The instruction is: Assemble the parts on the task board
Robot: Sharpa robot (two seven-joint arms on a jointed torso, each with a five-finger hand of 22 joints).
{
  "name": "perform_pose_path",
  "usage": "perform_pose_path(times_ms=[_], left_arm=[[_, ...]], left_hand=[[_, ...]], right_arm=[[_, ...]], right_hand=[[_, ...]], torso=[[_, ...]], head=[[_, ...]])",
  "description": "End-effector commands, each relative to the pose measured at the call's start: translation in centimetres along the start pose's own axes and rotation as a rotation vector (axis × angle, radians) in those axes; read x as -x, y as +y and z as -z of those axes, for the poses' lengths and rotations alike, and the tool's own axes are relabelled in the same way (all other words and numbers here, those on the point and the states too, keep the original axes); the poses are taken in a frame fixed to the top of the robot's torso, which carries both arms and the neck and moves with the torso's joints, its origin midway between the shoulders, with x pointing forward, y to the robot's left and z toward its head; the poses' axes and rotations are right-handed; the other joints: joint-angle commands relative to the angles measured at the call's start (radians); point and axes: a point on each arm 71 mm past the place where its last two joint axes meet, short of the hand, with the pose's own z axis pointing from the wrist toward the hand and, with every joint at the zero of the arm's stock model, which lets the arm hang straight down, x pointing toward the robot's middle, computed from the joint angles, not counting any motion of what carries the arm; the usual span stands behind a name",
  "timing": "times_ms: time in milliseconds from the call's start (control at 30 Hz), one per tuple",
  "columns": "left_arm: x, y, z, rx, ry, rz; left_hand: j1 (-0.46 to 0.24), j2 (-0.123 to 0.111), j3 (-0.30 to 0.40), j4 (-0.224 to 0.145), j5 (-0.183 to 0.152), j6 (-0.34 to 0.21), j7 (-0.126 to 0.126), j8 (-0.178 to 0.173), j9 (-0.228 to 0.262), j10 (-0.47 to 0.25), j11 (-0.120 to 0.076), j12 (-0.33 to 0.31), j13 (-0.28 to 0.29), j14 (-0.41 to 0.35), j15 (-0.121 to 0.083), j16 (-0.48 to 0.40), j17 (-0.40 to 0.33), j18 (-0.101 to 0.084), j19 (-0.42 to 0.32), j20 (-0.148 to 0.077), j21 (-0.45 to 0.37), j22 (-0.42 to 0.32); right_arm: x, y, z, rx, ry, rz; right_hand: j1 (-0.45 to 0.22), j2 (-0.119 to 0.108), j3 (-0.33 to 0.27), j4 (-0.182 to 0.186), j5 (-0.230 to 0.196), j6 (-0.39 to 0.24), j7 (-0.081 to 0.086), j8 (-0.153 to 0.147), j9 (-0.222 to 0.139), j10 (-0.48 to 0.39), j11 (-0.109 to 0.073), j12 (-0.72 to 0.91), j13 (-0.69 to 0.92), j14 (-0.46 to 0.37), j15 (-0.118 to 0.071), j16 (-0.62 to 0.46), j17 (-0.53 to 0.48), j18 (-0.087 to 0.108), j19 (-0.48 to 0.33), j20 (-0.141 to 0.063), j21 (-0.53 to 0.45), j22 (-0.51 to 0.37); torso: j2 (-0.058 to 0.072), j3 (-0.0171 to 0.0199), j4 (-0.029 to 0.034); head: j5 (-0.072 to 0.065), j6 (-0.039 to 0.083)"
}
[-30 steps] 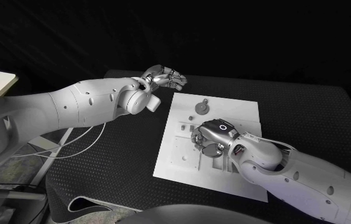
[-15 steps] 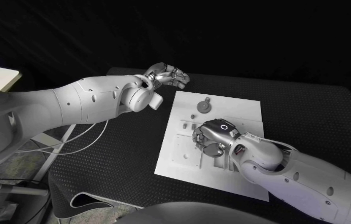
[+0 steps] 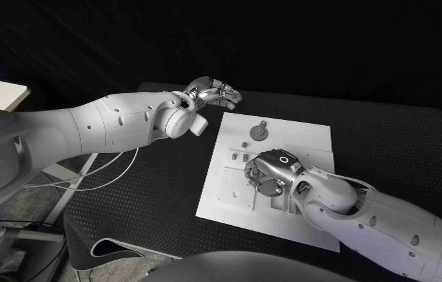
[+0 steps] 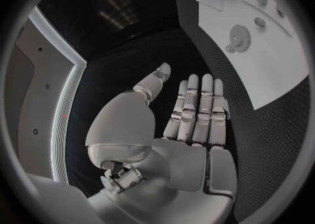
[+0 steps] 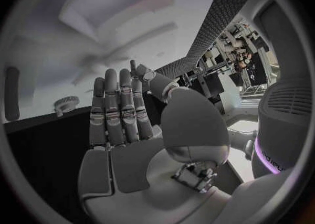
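Black textured counter point(image 3: 147, 192) under me, dark backdrop behind it. White rectangular task board point(image 3: 308, 135) lies flat at the middle of the counter, angled a little to my line of sight.

Left robot hand point(image 3: 214, 93) hovers above bare counter just off the board's far left corner, touching nothing. Fingers straight and side by side, thumb set apart, palm empty point(image 4: 193, 111). From that wrist the board point(image 4: 275, 72) shows to one side, with a small round gear-like part point(image 4: 238, 35) lying on it.

Right robot hand point(image 3: 270, 172) is down over the middle of the board, back of the hand up, fingers curled under toward the board's raised fittings. From the head view I cannot tell whether the fingertips hold a part or only touch the board. The wrist view shows that hand's fingers point(image 5: 118, 111) extended together, nothing in the palm.

Same round gear part point(image 3: 259, 131) sits on the board's far half, apart from the right hand.
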Motion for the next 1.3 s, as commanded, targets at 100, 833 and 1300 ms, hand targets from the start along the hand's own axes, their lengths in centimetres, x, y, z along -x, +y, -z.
perform_pose_path(times_ms=[100, 833, 1300], left_arm=[[-0.17, -0.23, -0.06, -0.012, 0.002, 0.007], [-0.19, -0.22, -0.08, -0.011, 0.004, 0.007], [-0.17, -0.21, -0.07, -0.009, 0.004, 0.007]], left_hand=[[0.005, 0.004, -0.004, -0.001, -0.001, -0.006, -0.001, 0.005, -0.001, -0.007, -0.004, -0.002, -0.001, 0.002, 0.002, -0.004, 0.002, -0.004, -0.006, 0.000, 0.004, -0.001], [0.006, 0.004, -0.004, -0.001, -0.001, -0.007, -0.001, 0.005, -0.001, -0.007, -0.003, -0.002, -0.002, 0.002, 0.002, -0.006, 0.004, -0.004, -0.006, 0.000, 0.004, -0.003], [0.006, 0.004, -0.004, -0.001, -0.001, -0.007, -0.001, 0.005, -0.002, -0.007, -0.003, -0.002, -0.002, 0.002, 0.002, -0.007, 0.005, -0.004, -0.006, 0.000, 0.004, -0.004]], right_arm=[[-0.19, 0.19, -0.09, 0.013, 0.008, 0.011], [-0.66, 0.52, -0.15, 0.020, 0.021, 0.004], [-1.07, 0.22, -0.23, 0.009, 0.040, 0.009]], right_hand=[[0.001, 0.011, 0.005, -0.001, -0.002, 0.005, 0.002, 0.005, 0.002, 0.004, 0.000, 0.000, 0.001, 0.006, -0.001, -0.005, 0.001, 0.011, 0.006, 0.003, -0.001, 0.002], [0.000, 0.012, 0.005, -0.001, -0.002, 0.005, 0.002, 0.004, 0.002, 0.004, 0.000, -0.001, 0.002, 0.006, -0.001, -0.006, 0.003, 0.011, 0.007, 0.004, -0.002, 0.002], [0.000, 0.012, 0.005, -0.001, -0.002, 0.004, 0.003, 0.004, 0.003, 0.004, 0.001, -0.002, 0.002, 0.006, -0.001, -0.008, 0.003, 0.011, 0.006, 0.004, -0.003, 0.003]], torso=[[0.000, 0.0002, -0.0001], [0.000, 0.0006, -0.0003], [0.000, 0.0000, -0.0004]], head=[[0.004, -0.002], [0.011, -0.009], [0.012, -0.011]])
